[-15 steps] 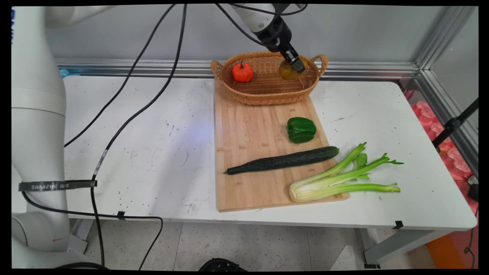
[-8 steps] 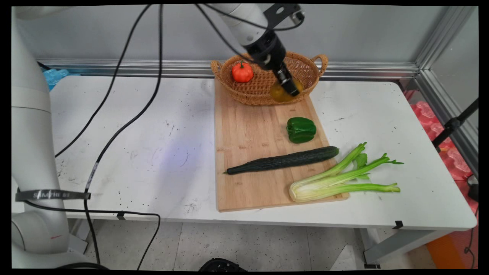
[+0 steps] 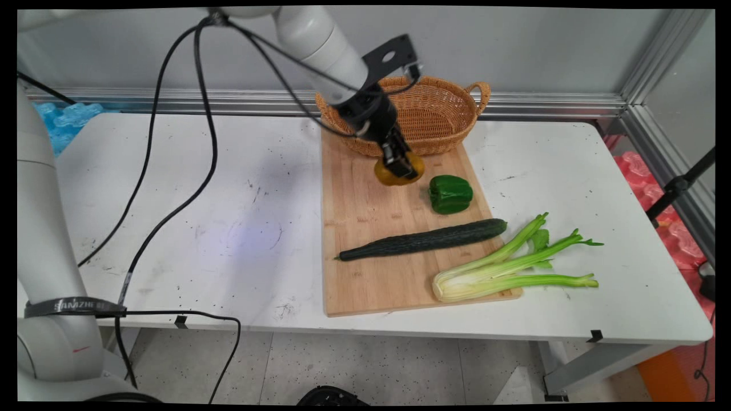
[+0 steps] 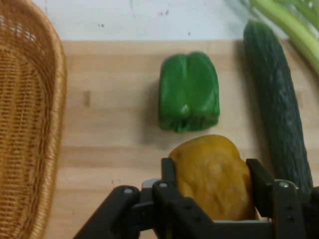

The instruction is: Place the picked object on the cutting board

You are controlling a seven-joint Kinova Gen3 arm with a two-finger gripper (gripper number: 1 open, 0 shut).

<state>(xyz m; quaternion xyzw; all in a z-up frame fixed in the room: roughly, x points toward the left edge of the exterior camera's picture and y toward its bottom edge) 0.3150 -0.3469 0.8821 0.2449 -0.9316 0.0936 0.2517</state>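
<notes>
Above the cutting board (image 3: pixel 365 268), just in front of the wicker basket (image 3: pixel 440 114), the gripper (image 3: pixel 400 169) clamps a yellow pepper (image 4: pixel 214 174) between its fingers (image 4: pixel 260 186). The green pepper (image 3: pixel 450 194) sits close beside it; I'd judge a careless descent could knock it toward the cucumber (image 3: pixel 422 240) or celery (image 3: pixel 508 268). A strap (image 3: pixel 74 306) on the arm carries lettering I can't read.

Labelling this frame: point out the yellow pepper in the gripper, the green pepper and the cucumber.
yellow pepper (image 4: pixel 214 177), hand view, its front face between the fingers.
green pepper (image 3: pixel 450 194), main view, middle of its top.
cucumber (image 3: pixel 422 240), main view, middle of its length.
</notes>
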